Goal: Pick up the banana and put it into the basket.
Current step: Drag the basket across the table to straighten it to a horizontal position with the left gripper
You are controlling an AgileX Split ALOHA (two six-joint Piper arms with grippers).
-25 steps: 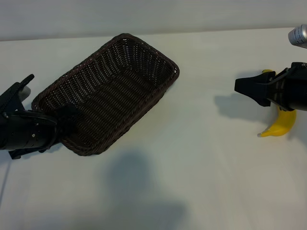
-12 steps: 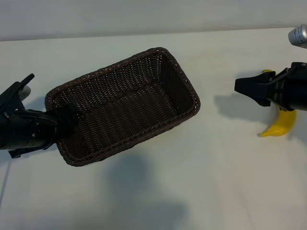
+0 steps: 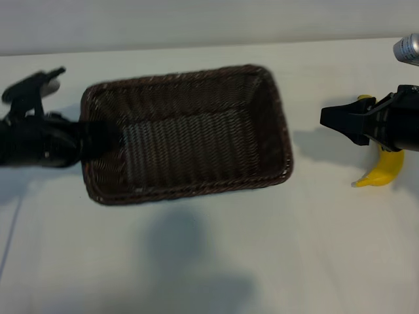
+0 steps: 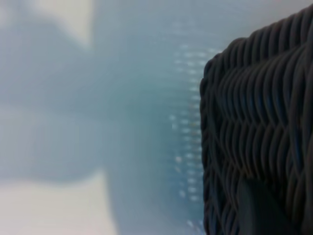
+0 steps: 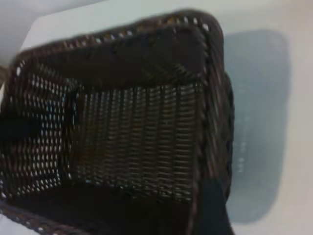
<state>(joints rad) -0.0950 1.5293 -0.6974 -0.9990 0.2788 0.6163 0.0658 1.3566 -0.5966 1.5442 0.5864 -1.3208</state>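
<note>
The banana lies on the tabletop at the right, partly hidden under the right gripper, whose jaws stand apart and empty; it looks light, smooth and easily bruised, best taken gently across its middle; well apart to the left, the left gripper has its jaws clamped on the basket at its short end wall.
</note>
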